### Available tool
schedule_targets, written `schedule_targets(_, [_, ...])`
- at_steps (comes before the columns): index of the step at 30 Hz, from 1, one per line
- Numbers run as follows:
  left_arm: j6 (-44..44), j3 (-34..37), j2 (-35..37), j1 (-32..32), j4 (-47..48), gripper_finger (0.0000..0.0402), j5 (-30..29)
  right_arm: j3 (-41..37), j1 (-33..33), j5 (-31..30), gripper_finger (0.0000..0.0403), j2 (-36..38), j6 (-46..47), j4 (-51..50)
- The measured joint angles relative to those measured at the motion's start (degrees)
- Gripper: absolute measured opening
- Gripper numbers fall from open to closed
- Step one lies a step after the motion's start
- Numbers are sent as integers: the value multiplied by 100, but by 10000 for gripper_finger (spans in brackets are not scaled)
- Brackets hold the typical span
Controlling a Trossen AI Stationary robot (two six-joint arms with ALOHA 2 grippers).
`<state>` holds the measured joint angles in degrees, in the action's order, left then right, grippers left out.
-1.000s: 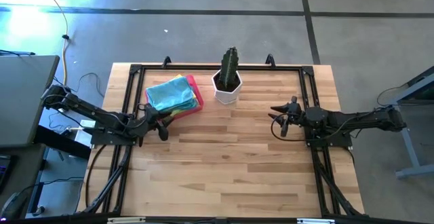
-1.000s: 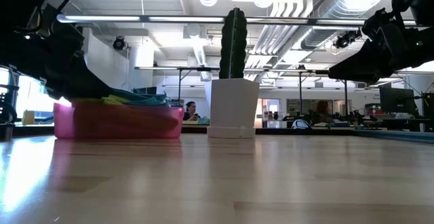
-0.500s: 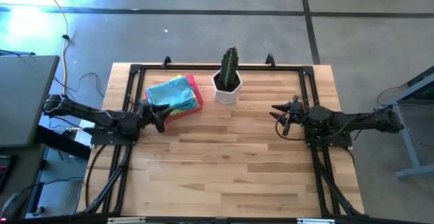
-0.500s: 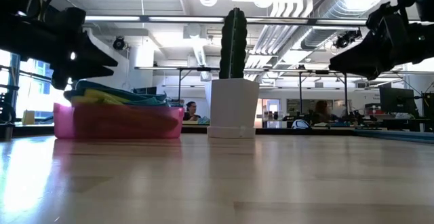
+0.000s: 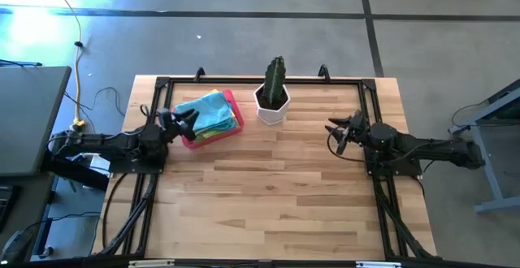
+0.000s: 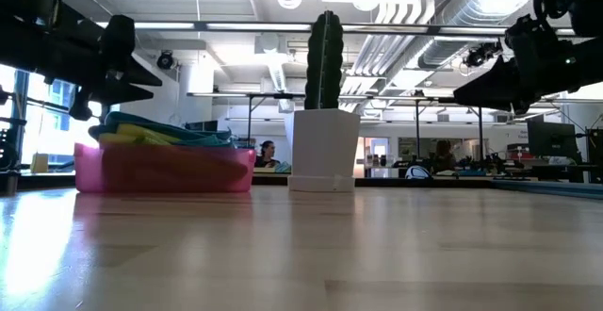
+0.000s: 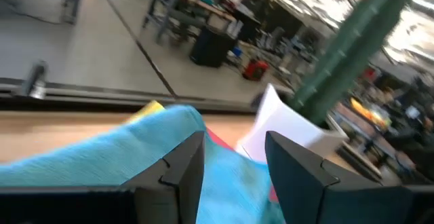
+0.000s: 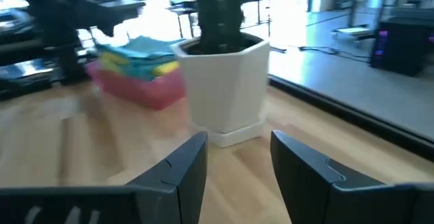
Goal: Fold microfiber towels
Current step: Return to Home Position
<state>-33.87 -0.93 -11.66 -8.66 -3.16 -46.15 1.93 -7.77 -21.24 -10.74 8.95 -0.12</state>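
The left arm has risen, while the right has barely moved. The left gripper [image 5: 186,120], earlier over bare wood, now hangs at the left edge of the pink tray [image 5: 236,108], fingers apart and holding nothing. The microfiber towels [image 5: 206,111] lie stacked in that tray, blue on top with yellow and green edges beneath. Their number cannot be counted, and in the low view the gripper hangs just above the stack's left end. A cactus [image 5: 277,75] in a white pot [image 5: 272,110] stands just right of the tray. The right gripper [image 5: 336,135] hovers well apart, also spread and empty. The wooden table [image 5: 276,203] sits on a concrete floor [image 5: 244,49]. Ceiling ducts [image 6: 452,0] run overhead, and a person [image 6: 267,153] sits at a far desk.
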Motion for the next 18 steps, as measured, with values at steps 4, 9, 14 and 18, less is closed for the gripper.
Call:
schedule_targets(4, [0,0,170,-508,2,147,0,0,-544,1,154,2,0,-2])
schedule_targets(9, [0,0,357,-1069,2,147,-3,0,-1251,-2,154,2,0,-4])
schedule_targets(14, [0,0,624,-1594,5,147,-2,0,-1866,0,154,2,0,-6])
schedule_targets(18, [0,0,786,-1909,9,147,-15,0,-2264,0,154,2,0,-9])
